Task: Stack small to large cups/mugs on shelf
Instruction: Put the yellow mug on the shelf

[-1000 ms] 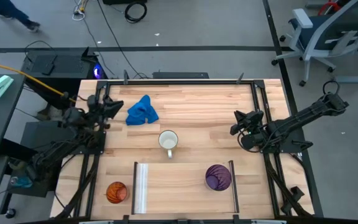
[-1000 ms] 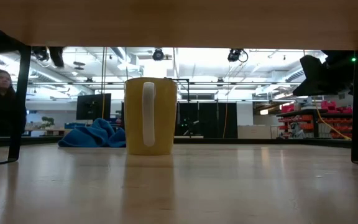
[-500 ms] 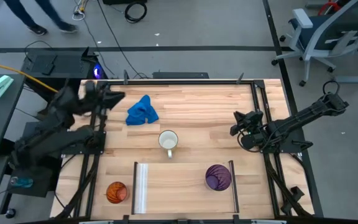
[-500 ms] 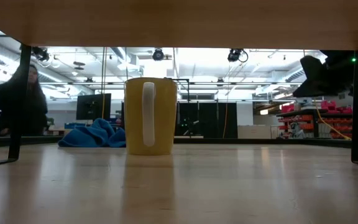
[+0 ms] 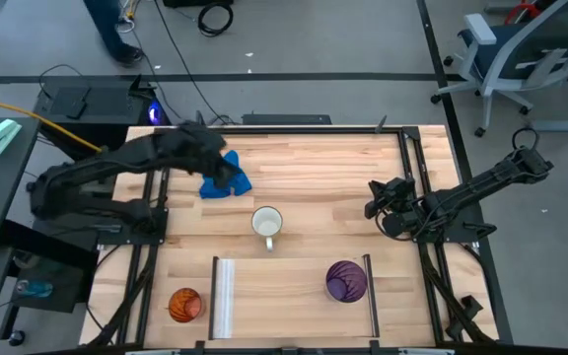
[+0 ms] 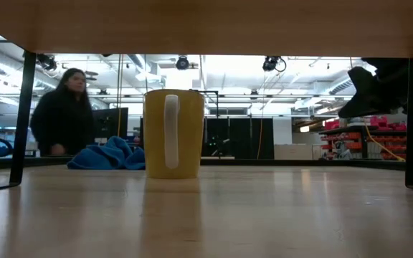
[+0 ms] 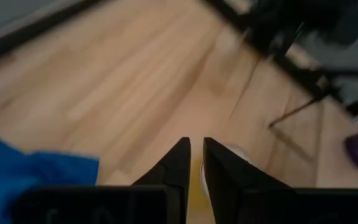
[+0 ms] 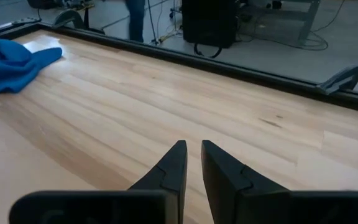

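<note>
Wood table (image 5: 314, 168) slightly shiny; blue cloth (image 5: 227, 177) soft; purple tumbler (image 5: 346, 280) & orange cup (image 5: 184, 305) transl. plastic.

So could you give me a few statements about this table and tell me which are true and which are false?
1. The orange cup stands on the shelf. False: it stands on the table beside the shelf's silver rail.
2. The purple tumbler stands on the shelf. True.
3. The left gripper is over the blue cloth. True.
4. The white mug is held by the right gripper. False: it stands alone mid-table, and that gripper holds nothing.
</note>
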You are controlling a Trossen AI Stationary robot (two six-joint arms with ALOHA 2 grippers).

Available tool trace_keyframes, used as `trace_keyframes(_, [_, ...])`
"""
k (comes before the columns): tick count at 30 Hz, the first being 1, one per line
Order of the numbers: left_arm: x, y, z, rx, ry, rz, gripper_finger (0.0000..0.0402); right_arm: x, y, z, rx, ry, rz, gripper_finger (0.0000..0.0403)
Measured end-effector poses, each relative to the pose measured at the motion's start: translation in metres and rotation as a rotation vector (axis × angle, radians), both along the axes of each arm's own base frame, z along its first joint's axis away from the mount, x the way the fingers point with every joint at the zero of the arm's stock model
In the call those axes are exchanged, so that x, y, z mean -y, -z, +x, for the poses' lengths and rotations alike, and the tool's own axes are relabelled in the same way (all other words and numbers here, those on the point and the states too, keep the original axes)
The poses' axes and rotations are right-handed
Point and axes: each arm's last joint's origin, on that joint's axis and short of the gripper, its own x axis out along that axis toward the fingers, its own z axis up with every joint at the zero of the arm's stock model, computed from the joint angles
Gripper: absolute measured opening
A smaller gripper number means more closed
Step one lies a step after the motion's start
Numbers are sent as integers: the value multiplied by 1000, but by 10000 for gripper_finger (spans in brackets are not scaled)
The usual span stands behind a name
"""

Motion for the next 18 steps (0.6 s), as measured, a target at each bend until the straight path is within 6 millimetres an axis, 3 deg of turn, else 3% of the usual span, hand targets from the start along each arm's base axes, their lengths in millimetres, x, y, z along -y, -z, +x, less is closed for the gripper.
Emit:
trace_keyframes(11, [35,21,70,-288,163,21,50,0,1,0,-18,-17,12,55])
trace_keyframes(18, [43,45,91,-467,307,79,59,-1,1,1,-30,-35,35,55])
